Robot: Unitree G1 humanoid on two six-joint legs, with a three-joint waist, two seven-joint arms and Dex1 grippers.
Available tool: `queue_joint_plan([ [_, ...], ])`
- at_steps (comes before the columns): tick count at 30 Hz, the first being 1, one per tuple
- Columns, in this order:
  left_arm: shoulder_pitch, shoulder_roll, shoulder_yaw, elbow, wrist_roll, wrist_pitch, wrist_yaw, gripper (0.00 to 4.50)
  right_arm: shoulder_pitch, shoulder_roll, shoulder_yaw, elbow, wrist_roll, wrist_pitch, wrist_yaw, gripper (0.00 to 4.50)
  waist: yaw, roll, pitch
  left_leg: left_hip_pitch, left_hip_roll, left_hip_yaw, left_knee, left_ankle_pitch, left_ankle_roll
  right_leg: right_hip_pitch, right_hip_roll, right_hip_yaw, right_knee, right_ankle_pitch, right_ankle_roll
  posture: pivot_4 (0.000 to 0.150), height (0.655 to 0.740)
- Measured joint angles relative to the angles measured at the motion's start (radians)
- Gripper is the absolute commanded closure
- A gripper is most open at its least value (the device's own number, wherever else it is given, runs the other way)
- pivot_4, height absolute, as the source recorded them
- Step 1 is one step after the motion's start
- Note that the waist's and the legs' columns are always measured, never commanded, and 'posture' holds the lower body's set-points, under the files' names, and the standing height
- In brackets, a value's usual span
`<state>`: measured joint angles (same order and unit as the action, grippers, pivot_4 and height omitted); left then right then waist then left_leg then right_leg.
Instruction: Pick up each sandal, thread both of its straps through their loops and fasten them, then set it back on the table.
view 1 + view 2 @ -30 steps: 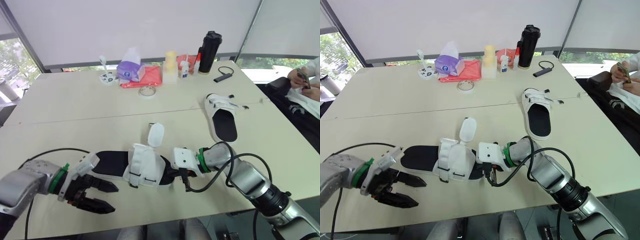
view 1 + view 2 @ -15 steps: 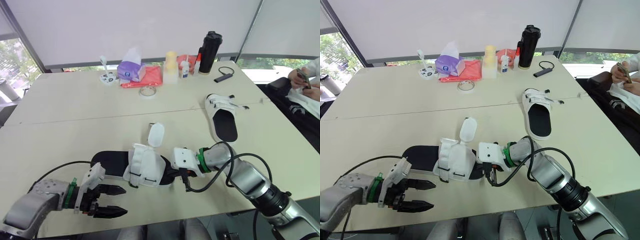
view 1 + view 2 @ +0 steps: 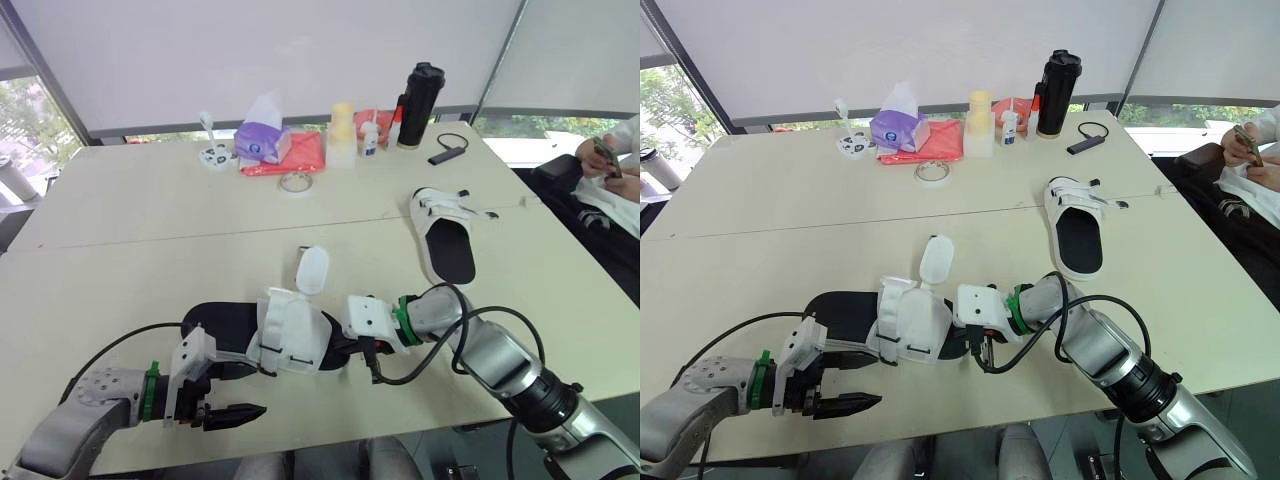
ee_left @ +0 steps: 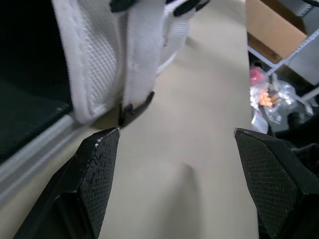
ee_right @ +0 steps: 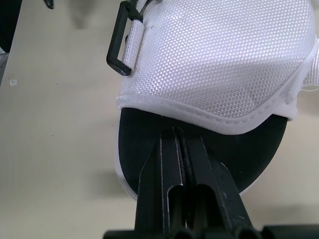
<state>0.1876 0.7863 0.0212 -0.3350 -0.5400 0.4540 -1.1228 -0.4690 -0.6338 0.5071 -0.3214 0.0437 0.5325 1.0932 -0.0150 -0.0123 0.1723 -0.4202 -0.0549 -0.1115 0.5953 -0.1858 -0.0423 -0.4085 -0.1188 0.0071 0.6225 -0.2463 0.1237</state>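
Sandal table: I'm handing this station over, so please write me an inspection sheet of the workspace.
Surface: beige table, nothing spilled.
Job's things: near sandal, one strap loose; far sandal flat, apart.
Clutter: tissue pack, red pouch, tape roll, black bottle at far side.
Claws: left claw open beside near sandal; right claw shut at its toe end.
Cables: black cable looped by right arm; adapter cable near the bottle.
Surroundings: seated person at right; blinds behind.
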Motion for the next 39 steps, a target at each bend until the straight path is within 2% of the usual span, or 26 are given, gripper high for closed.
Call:
queue_joint_plan([
  [10, -0.038, -0.047, -0.036, 0.003, 0.026, -0.003, 0.037, 0.71, -0.003, 0.001, 0.001, 0.01, -0.006, -0.016, 0.002, 4.5, 0.002, 0.0, 0.0, 0.0, 0.0, 0.0, 0.0, 0.0, 0.0, 0.001, 0.0, -0.001, -0.002, 0.001, -0.001, 0.15, 0.74],
  [22, -0.089, -0.035, -0.099, 0.003, 0.002, 0.029, -0.073, 0.71, -0.003, 0.004, 0.003, 0.009, -0.006, -0.017, 0.002, 4.5, 0.0, 0.0, 0.0, -0.001, 0.0, 0.0, -0.001, 0.0, 0.0, 0.001, 0.0, -0.001, -0.003, 0.001, -0.001, 0.15, 0.74],
  [32, -0.106, -0.022, -0.091, 0.033, -0.019, 0.04, -0.095, 0.71, -0.003, 0.004, 0.004, 0.007, -0.006, -0.016, 0.0, 4.5, -0.001, 0.0, 0.0, -0.001, 0.0, 0.0, -0.001, 0.0, 0.0, 0.001, 0.0, -0.001, -0.004, 0.001, -0.001, 0.15, 0.74],
  [33, -0.107, -0.021, -0.084, 0.039, -0.021, 0.042, -0.095, 1.22, -0.003, 0.004, 0.004, 0.007, -0.006, -0.016, 0.0, 4.5, 0.0, 0.0, 0.0, -0.001, 0.0, -0.001, -0.001, 0.0, 0.0, 0.0, 0.0, -0.001, -0.004, 0.001, -0.001, 0.15, 0.74],
  [35, -0.113, -0.019, -0.078, 0.044, -0.032, 0.048, -0.095, 1.93, -0.003, 0.005, 0.004, 0.007, -0.007, -0.016, 0.0, 4.5, 0.0, 0.0, 0.0, -0.001, 0.0, -0.001, -0.001, 0.0, 0.0, 0.0, 0.0, -0.001, -0.004, 0.001, -0.001, 0.15, 0.74],
  [39, -0.12, -0.019, -0.069, 0.058, -0.042, 0.067, -0.096, 4.03, -0.003, 0.006, 0.005, 0.008, -0.008, -0.017, -0.001, 4.5, -0.001, 0.0, 0.0, -0.001, 0.0, -0.001, -0.001, 0.0, 0.0, 0.0, 0.0, -0.001, -0.004, 0.001, -0.001, 0.15, 0.74],
])
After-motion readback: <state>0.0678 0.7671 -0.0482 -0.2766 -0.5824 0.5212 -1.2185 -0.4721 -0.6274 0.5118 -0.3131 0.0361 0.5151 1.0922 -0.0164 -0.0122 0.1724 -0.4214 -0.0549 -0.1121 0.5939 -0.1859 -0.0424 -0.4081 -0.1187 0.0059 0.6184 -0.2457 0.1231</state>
